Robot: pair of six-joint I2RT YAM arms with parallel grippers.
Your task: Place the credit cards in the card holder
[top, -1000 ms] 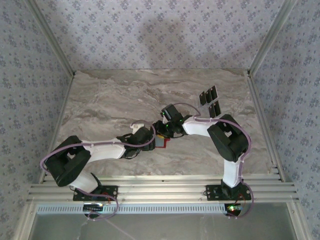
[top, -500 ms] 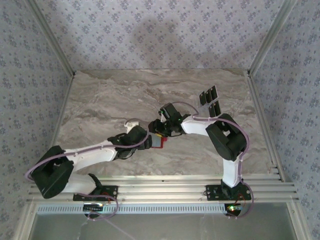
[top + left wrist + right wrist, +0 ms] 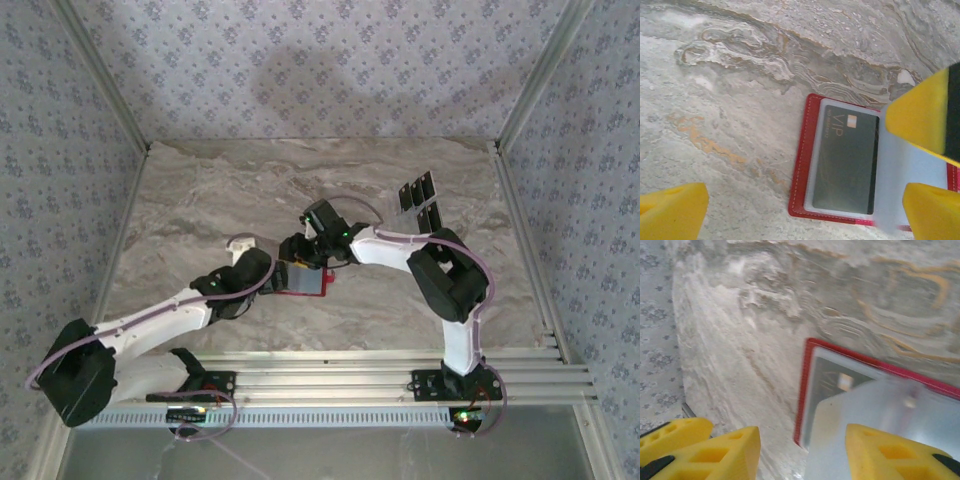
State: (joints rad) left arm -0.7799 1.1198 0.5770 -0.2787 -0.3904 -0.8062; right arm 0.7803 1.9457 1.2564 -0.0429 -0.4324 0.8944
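Note:
The card holder (image 3: 305, 283) lies open on the marble, red border (image 3: 801, 165) around grey pockets. One black credit card (image 3: 847, 160) with gold VIP lettering sits inside a pocket, also seen as the dark card (image 3: 832, 385) in the right wrist view. More credit cards (image 3: 420, 200) lie together at the back right. My left gripper (image 3: 272, 275) hovers at the holder's left edge, open wide (image 3: 805, 205) with nothing between its fingers. My right gripper (image 3: 298, 250) is over the holder's far side, open (image 3: 802, 440), one yellow finger (image 3: 925, 117) resting on a translucent pocket flap (image 3: 865, 430).
The marble table (image 3: 200, 210) has bare room to the left and behind the holder. Aluminium rails (image 3: 530, 260) and patterned walls fence the table. Both arms cross the near middle.
My left gripper has opened wide, and its arm has moved up and leftward. The right gripper has shifted left, and the holder now shows its grey inside.

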